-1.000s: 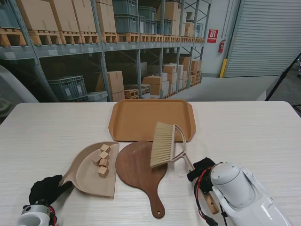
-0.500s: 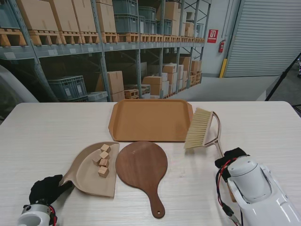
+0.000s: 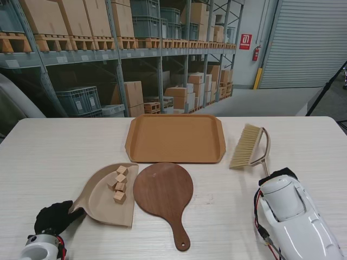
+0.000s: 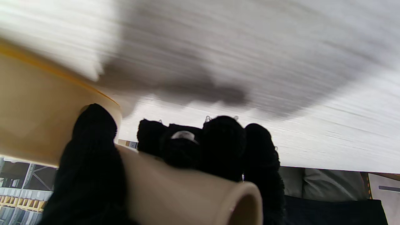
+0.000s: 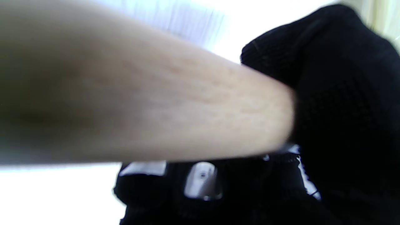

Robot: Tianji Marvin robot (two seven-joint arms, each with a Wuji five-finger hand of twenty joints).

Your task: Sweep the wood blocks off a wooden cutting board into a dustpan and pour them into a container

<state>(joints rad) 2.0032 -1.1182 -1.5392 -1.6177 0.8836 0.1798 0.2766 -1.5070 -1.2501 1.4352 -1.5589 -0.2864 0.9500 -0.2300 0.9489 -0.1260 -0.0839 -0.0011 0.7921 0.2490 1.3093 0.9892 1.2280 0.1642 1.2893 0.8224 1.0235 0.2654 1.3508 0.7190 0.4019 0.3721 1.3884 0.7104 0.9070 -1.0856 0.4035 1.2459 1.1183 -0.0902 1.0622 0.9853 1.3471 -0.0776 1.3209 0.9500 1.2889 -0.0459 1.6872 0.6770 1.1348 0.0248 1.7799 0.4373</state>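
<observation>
While arm hides right hand (image 3: 286, 174) | brush (image 3: 248, 147) handle cut off

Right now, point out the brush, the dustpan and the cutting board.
brush (image 3: 245, 147), stand view, on the bristles
dustpan (image 3: 103, 203), stand view, on its bare pan floor
cutting board (image 3: 163, 189), stand view, on the round blade

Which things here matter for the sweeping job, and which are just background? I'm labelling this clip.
Job: wood blocks, dustpan, cutting board, brush, tray, left hand, right hand.
Background: warehouse shelving, fire extinguisher.
</observation>
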